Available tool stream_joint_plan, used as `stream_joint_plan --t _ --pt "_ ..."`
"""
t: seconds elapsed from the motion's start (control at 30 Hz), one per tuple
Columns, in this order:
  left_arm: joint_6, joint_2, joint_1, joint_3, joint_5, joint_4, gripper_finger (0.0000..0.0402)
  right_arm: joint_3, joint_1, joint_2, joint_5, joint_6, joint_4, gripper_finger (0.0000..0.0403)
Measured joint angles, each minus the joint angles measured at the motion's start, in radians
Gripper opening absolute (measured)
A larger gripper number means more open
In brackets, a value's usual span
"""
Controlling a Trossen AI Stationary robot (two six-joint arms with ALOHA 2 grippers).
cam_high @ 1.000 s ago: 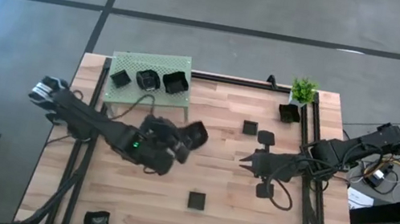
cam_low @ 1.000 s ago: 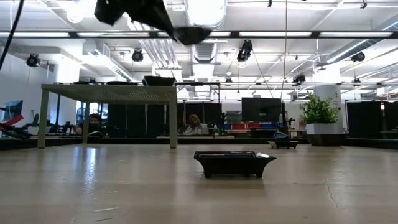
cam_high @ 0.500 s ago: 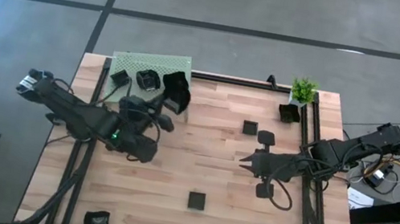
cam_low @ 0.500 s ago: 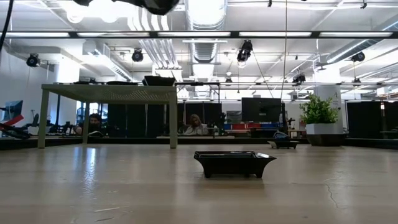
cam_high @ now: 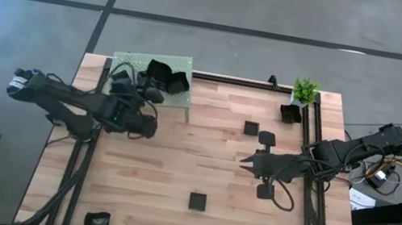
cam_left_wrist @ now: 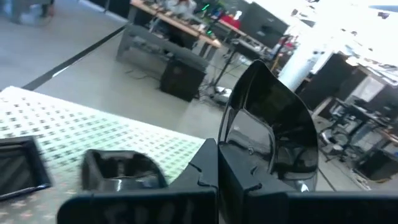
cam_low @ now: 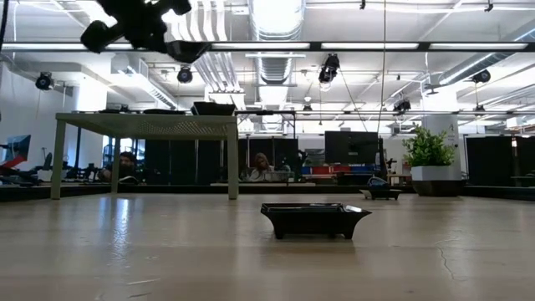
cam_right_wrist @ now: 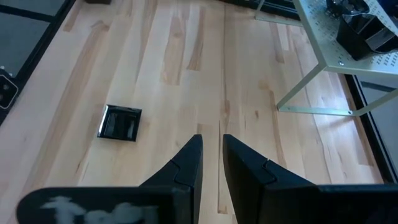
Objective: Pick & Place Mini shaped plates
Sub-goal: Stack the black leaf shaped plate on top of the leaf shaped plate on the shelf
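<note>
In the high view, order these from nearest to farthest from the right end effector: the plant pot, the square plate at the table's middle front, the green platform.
From the right end effector:
1. Square plate, toward the front.
2. Plant pot, at the back right; only slightly farther.
3. Green platform, back left.

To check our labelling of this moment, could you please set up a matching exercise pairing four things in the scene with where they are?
Things:
1. left pincer
2. right pincer
3. potted plant
4. lone square plate

Places:
A. bottom-middle of the table in the high view
B. over the green platform, gripping a mini plate
C. table's top right corner in the high view
D. over bare wood on the table's right half, holding nothing

Pairs: 1-B, 2-D, 3-C, 4-A
</note>
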Motion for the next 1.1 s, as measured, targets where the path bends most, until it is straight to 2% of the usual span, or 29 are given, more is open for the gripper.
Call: stream_joint_plan --t 0.37,0.67,1.1 --pt "-0.124 -0.174 0.105 -0.226 0.124 0.022 0.0 0.0 0.0 0.0 0.001 -0.008 0.0 0.0059" --pt "-0.131 -0.254 0.188 -0.381 0.197 0.225 0.0 0.0 0.0 0.0 0.0 0.002 0.002 0.0059" --pt "-0.1 -0.253 0.189 -0.41 0.228 0.304 0.0 0.0 0.0 0.0 0.0 -0.006 0.002 0.0059"
